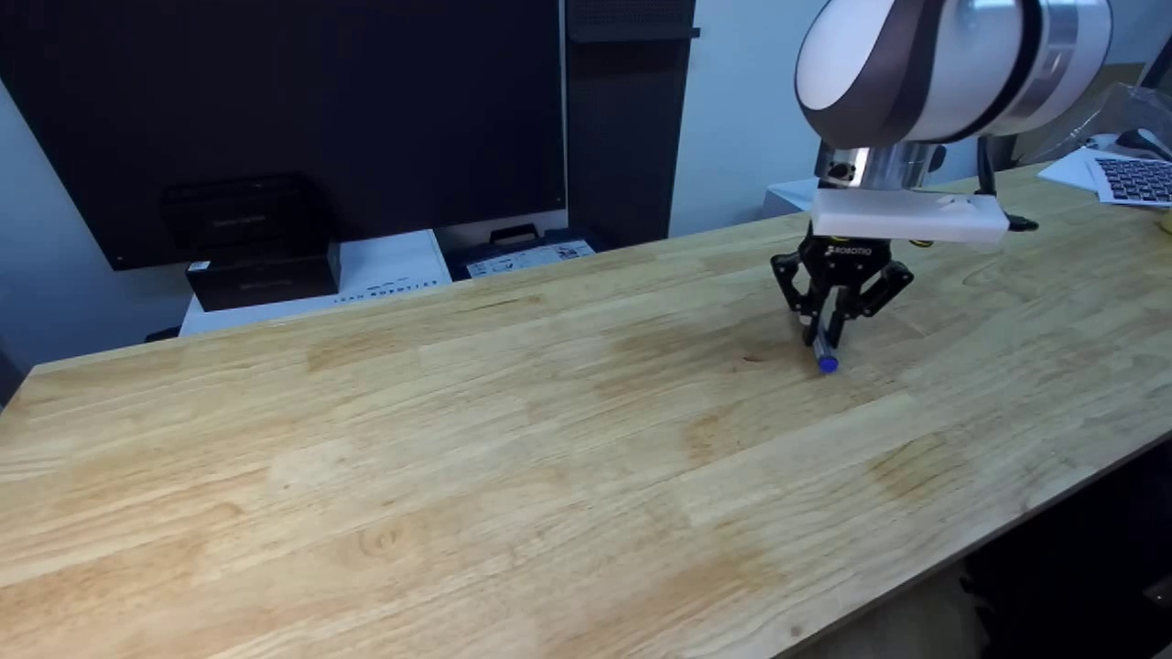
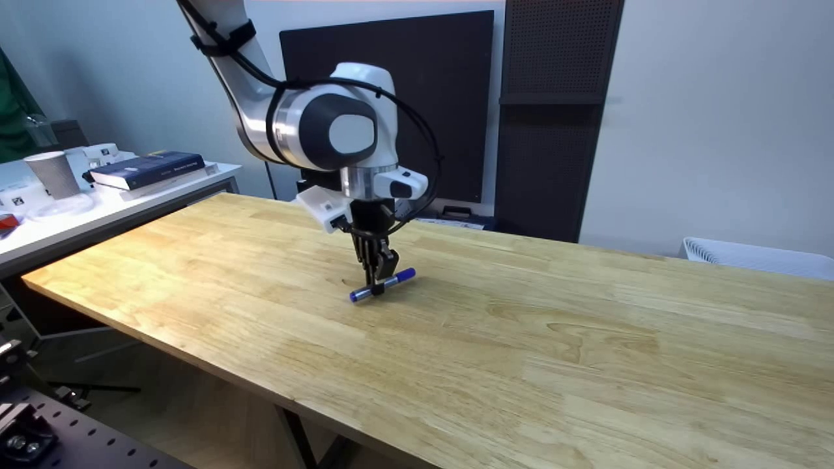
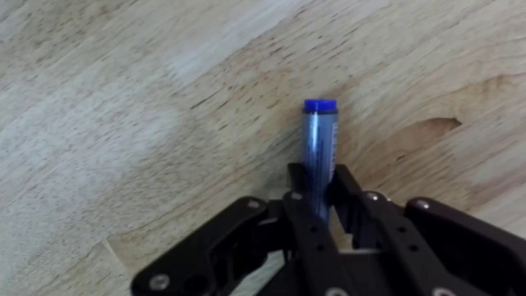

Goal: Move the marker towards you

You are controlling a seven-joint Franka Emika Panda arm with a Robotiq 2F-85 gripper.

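Observation:
The marker (image 1: 826,357) is slim, with a silver-grey barrel, a blue end plug and a blue cap. My gripper (image 1: 823,335) points down and its two fingers are closed around the barrel. In an exterior view the marker (image 2: 397,279) lies crosswise through the gripper (image 2: 376,289), with both blue ends sticking out. It is at or just above the tabletop; I cannot tell if it touches. In the wrist view the marker (image 3: 319,135) stands out between the fingertips of the gripper (image 3: 318,176), plug end away; the cap end is hidden behind the fingers.
The wide wooden tabletop (image 1: 513,458) also shows in an exterior view (image 2: 521,365). Papers and a black-and-white checkered sheet (image 1: 1135,180) lie at its far right end. A white side table bears a cup (image 2: 55,174) and books (image 2: 148,170). Boxes (image 1: 265,277) stand behind the table.

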